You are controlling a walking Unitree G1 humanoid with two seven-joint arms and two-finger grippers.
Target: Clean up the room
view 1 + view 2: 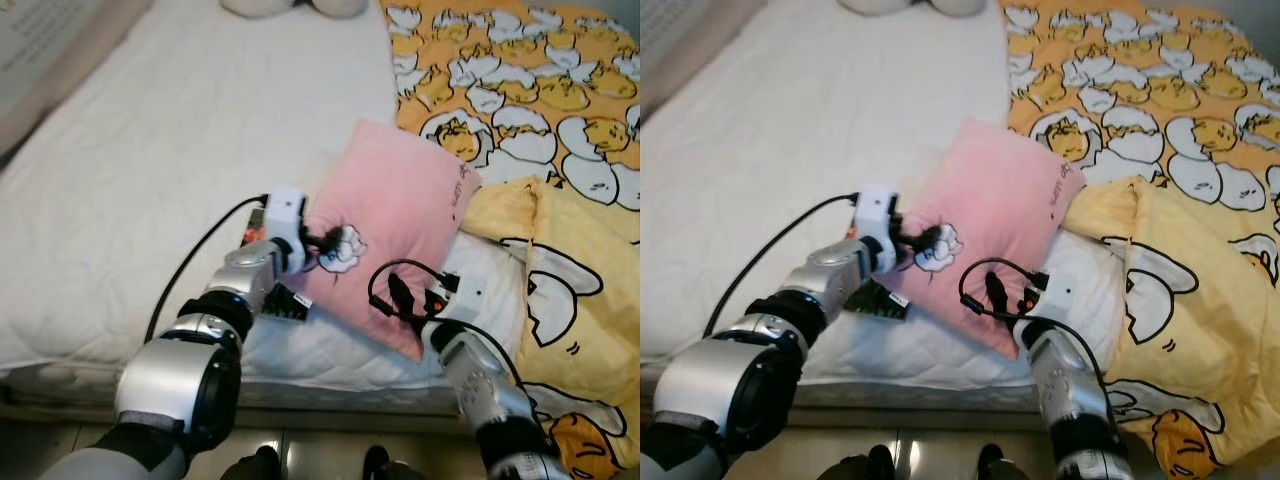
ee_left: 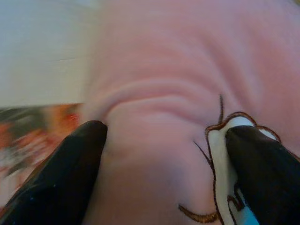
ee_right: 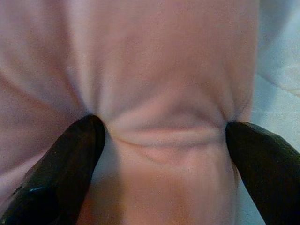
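One pink pillow (image 1: 395, 215) with a small white embroidered figure lies tilted on the white bed (image 1: 180, 160), its far corner touching one yellow egg-print blanket (image 1: 560, 150). Two grippers hold it: the left gripper (image 1: 325, 243) pinches a fold at the embroidery, the right gripper (image 3: 164, 136) pinches a bunched fold near the pillow's near edge. Bare sheet stretches to the left.

The pink pillow (image 1: 390, 215) is soft matt cloth, puckering where glossy black plastic fingers (image 3: 70, 164) press in. The bed (image 1: 170, 150) has a white quilted cover; the printed blanket (image 1: 560, 120) looks fleecy.
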